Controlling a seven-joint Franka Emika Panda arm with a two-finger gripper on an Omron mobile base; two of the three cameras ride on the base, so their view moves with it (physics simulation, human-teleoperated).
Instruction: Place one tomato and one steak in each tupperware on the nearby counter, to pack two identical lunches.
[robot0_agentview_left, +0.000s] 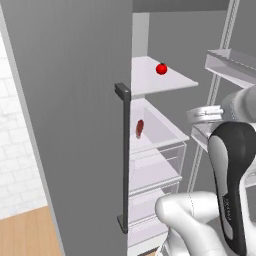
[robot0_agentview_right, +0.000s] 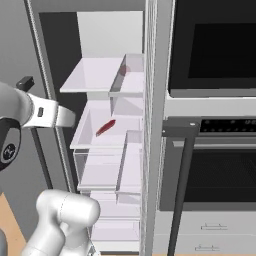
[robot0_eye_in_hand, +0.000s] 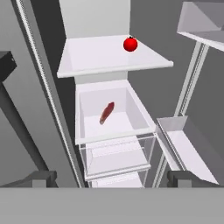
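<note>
The robot is facing the open fridge with the claw (robot0_eye_in_hand: 109, 178) spread wide and carrying nothing — the packing is looking about half done. One tomato (robot0_eye_in_hand: 130, 44) is sitting on the upper shelf (robot0_eye_in_hand: 87, 61); one steak (robot0_eye_in_hand: 106, 113) is lying in the drawer (robot0_eye_in_hand: 142, 122) below, both waiting to be fetched.

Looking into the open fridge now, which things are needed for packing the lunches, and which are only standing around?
For the job:
- tomato, on the upper shelf
- steak, in the drawer below
- hand, open, empty

Not part of it:
- fridge door handle
- door bins
- oven
</note>
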